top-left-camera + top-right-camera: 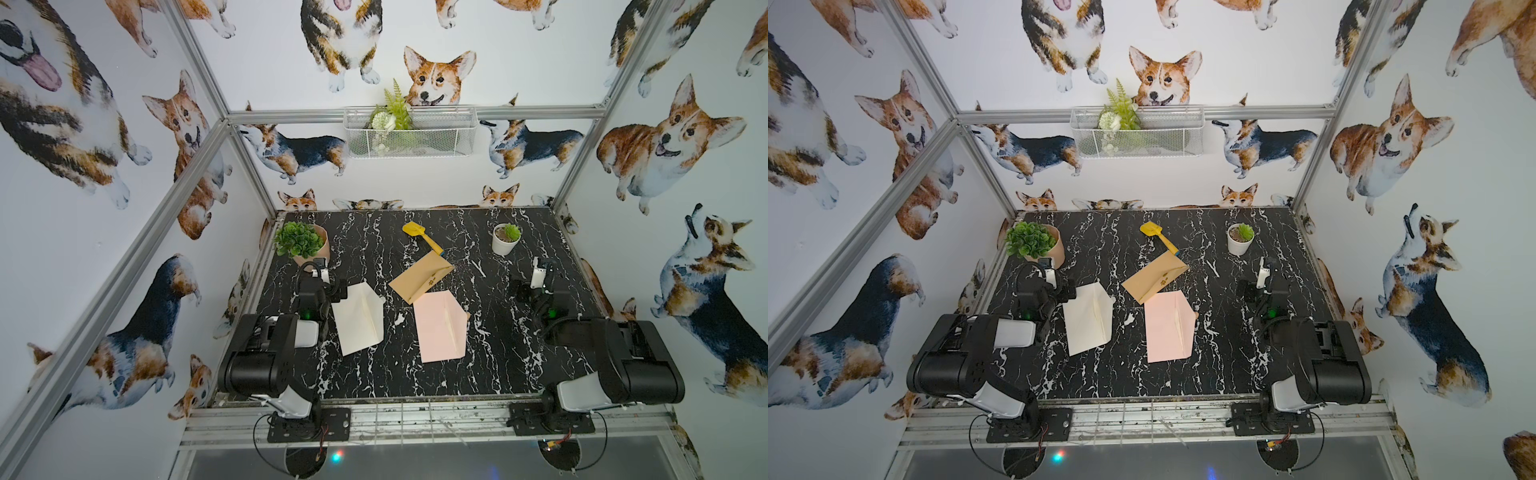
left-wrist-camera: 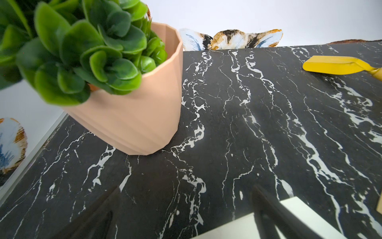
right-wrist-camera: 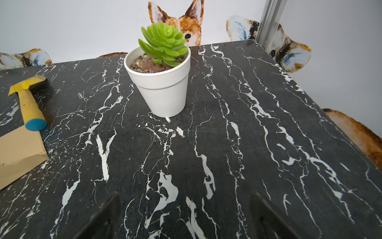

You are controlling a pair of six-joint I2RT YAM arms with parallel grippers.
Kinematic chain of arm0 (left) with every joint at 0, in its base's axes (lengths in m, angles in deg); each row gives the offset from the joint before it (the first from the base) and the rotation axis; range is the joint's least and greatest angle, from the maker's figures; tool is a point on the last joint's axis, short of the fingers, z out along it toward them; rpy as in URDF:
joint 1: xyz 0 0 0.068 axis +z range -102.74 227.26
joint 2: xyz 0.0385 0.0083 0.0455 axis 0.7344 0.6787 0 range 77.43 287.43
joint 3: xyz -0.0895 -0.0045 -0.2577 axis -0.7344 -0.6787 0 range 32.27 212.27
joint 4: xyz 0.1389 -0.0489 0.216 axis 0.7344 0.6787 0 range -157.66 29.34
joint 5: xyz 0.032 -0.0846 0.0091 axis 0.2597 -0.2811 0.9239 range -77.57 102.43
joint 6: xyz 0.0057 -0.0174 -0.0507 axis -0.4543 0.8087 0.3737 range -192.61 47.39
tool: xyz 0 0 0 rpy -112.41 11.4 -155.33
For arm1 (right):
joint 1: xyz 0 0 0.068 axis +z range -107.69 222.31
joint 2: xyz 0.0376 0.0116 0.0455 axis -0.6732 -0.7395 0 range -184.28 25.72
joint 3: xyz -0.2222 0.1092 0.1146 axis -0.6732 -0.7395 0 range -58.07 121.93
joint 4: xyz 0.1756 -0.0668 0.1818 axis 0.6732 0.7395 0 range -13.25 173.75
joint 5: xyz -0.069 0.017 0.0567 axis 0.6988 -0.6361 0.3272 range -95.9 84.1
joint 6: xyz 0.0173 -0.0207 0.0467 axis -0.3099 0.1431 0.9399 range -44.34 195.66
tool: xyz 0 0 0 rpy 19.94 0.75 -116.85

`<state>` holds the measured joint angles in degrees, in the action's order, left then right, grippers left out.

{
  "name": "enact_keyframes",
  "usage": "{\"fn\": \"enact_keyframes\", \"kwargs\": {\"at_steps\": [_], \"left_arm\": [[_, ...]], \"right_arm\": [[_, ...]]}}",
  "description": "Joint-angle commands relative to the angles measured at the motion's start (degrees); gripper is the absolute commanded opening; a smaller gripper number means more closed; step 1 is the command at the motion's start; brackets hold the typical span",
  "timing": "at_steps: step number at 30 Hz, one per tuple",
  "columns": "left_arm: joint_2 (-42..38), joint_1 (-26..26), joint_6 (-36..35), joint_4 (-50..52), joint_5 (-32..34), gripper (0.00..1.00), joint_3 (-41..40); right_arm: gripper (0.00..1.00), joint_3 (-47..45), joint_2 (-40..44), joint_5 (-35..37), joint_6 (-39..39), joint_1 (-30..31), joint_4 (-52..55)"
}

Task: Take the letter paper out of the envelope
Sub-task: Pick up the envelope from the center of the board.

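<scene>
Three envelopes lie on the black marble table [image 1: 519,353]. A cream envelope [image 1: 359,318] [image 1: 1088,318] is at the left, a pink envelope [image 1: 440,326] [image 1: 1169,326] in the middle and a brown kraft envelope [image 1: 419,276] [image 3: 18,153] behind them. The cream and pink ones have their flaps open. No letter paper shows; it is hidden. My left gripper [image 1: 322,270] [image 2: 186,198] hovers open beside the cream envelope's far left corner [image 2: 299,213]. My right gripper [image 1: 540,270] [image 3: 186,202] stands open over bare table at the right, apart from all envelopes.
A leafy plant in a peach pot [image 1: 303,243] [image 2: 134,103] stands just beyond the left gripper. A succulent in a white pot [image 1: 506,239] [image 3: 163,82] stands beyond the right gripper. A yellow toy shovel [image 1: 422,237] [image 3: 29,101] lies behind the kraft envelope. A wire basket [image 1: 409,133] hangs on the back wall.
</scene>
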<state>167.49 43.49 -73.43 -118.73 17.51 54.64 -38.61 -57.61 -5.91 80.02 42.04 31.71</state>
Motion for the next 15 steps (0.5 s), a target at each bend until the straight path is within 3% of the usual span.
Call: {"fn": "enact_keyframes", "kwargs": {"at_steps": [1, 9, 11, 13, 15], "left_arm": [[-0.1, 0.1, -0.4, -1.0, -0.5, 1.0, 0.1], [-0.3, -1.8, -2.0, -3.7, 2.8, 0.99, -1.5], [-0.5, -2.1, -2.3, -4.8, 3.2, 0.97, -2.1], [-2.0, -2.4, -2.3, -5.1, 3.7, 0.95, -3.0], [-4.7, -2.7, -3.0, -4.7, 2.7, 0.87, -4.0]], "right_arm": [[1.0, 0.0, 0.1, 0.5, -0.8, 0.1, -1.0], [0.98, -1.3, 0.7, 0.0, -0.6, 0.3, -2.9], [0.87, -1.6, 0.9, 1.0, -0.7, 0.8, -3.3], [0.67, -1.7, 1.0, 1.4, -0.8, 1.0, -3.5], [0.58, -1.8, 1.0, 1.8, -0.8, 1.1, -3.6]]}}
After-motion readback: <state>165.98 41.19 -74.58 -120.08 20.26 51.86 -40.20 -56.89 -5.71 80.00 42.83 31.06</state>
